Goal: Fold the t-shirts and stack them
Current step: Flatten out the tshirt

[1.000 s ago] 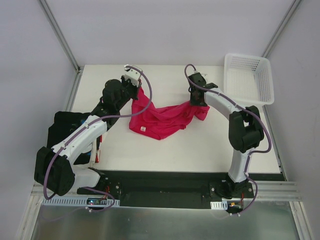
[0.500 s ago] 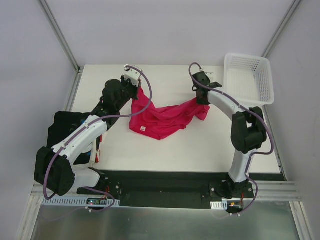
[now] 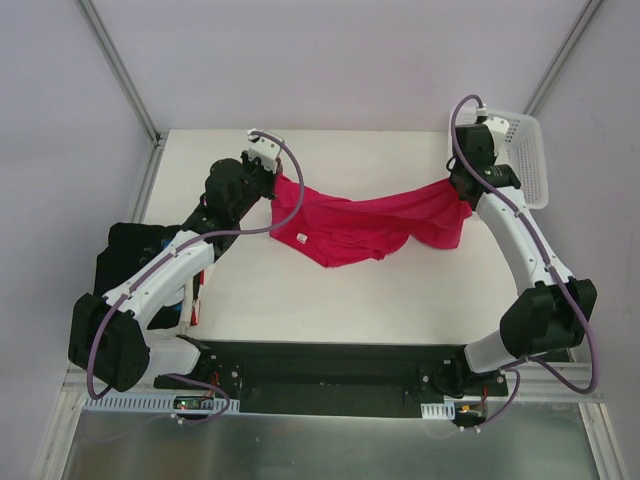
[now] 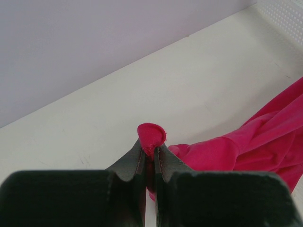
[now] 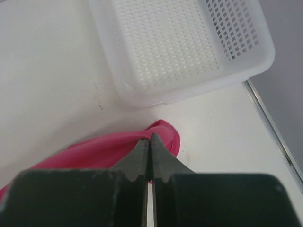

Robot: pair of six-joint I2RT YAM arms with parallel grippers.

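Crimson-pink t-shirt (image 3: 365, 222) was drawn out wide across the desk (image 3: 400, 290) — its right edge, now clenched in the right end effector (image 5: 148, 142), had been carried toward the white lattice basket (image 3: 530, 160), while the left end effector (image 4: 149, 151) stayed clamped on the opposite edge — spreading for the fold seemed begun.

Lab enclosure: white table (image 3: 350, 300), aluminium-framed grey walls (image 3: 350, 60)

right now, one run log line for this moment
left gripper: shut on pink t-shirt | right gripper: shut on pink t-shirt | pink t-shirt: strung between them, middle sagging
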